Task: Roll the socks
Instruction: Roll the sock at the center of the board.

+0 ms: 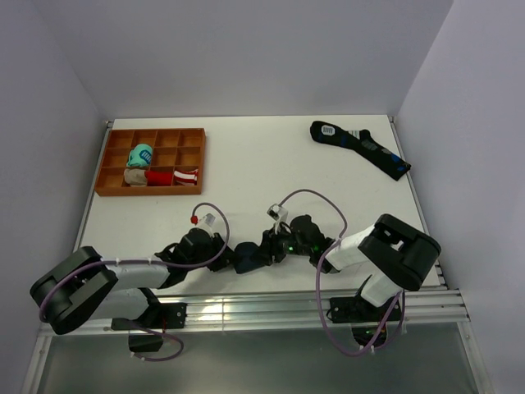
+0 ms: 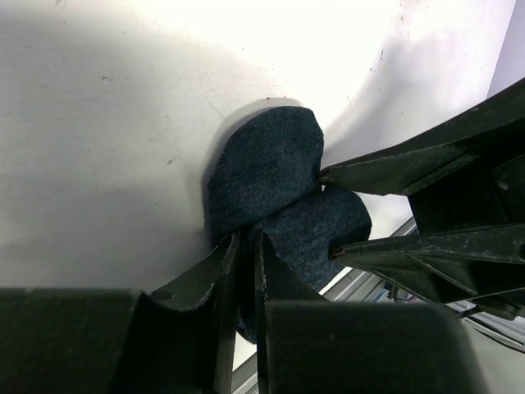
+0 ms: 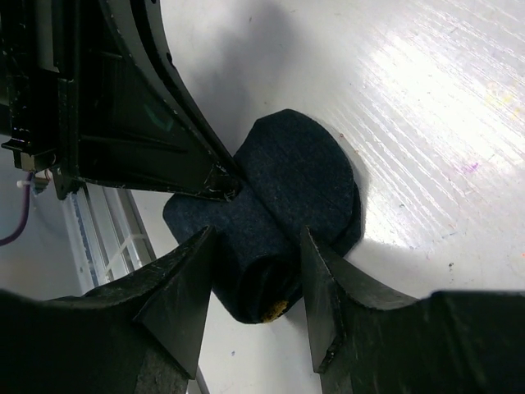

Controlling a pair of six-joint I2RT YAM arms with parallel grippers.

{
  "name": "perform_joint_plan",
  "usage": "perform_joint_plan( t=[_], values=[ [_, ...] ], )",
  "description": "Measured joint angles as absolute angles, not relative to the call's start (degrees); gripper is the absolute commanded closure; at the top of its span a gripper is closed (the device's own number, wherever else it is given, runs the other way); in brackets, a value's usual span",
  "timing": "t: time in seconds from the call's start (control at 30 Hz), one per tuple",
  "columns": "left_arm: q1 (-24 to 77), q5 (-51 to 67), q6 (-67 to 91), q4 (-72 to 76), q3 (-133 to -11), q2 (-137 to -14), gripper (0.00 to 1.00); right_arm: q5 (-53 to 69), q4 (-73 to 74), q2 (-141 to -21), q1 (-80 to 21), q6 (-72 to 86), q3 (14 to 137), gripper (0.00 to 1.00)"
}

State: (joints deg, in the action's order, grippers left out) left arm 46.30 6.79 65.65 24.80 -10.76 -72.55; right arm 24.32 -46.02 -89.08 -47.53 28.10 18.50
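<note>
The socks (image 1: 246, 258) are a dark navy bundle near the table's front edge, between my two grippers. My left gripper (image 1: 225, 256) reaches in from the left. In its wrist view its fingers (image 2: 244, 240) stand almost together, pinching a thin fold of the socks (image 2: 267, 160). My right gripper (image 1: 269, 249) comes from the right. Its fingers (image 3: 257, 238) stand open on both sides of the rolled-up part of the socks (image 3: 299, 168), and a small yellow patch (image 3: 275, 309) shows at the roll's end. The flat rounded end lies on the table beyond the roll.
An orange-brown compartment tray (image 1: 107, 176) at the back left holds a teal bundle (image 1: 141, 154), a beige bundle (image 1: 135, 176) and a red-white bundle (image 1: 176, 176). A longer dark sock (image 1: 361, 148) with blue marks lies at the back right. A metal rail (image 1: 312, 300) runs along the near edge.
</note>
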Motion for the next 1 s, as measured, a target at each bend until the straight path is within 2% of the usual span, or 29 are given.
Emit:
perform_joint_plan(
  t=[0.37,0.47,0.57,0.63,0.67,0.7,0.8,1.0],
  values=[
    [46.22,6.92,65.91,24.75,-11.53,-73.34,0.99,22.20,-47.29,-88.73,-47.92,30.94,16.91,0.61],
    [46.19,7.03,66.13,24.75,-12.03,-73.91,0.99,21.85,-47.48,-88.86,-47.99,32.01,16.67,0.67],
    [46.15,7.07,66.65,24.71,-12.27,-74.26,0.98,21.45,-47.31,-89.23,-48.01,33.28,16.69,0.78],
    [46.15,7.05,66.89,24.60,-12.27,-74.22,0.94,21.17,-46.68,-89.38,-48.01,34.35,16.88,0.84],
    [46.15,6.96,67.00,24.49,-12.27,-74.06,0.90,20.99,-46.24,-89.38,-48.01,34.81,17.04,0.92],
    [46.15,6.81,67.13,24.40,-12.27,-73.91,0.88,20.86,-45.78,-89.38,-48.01,35.14,17.19,0.94],
    [46.15,6.11,67.24,23.53,-12.19,-72.93,0.81,20.38,-43.11,-89.38,-48.01,36.40,18.39,0.99],
    [46.15,3.66,67.37,21.32,-11.09,-69.30,0.66,20.40,-35.14,-89.38,-48.12,38.11,22.52,1.00]
  ],
)
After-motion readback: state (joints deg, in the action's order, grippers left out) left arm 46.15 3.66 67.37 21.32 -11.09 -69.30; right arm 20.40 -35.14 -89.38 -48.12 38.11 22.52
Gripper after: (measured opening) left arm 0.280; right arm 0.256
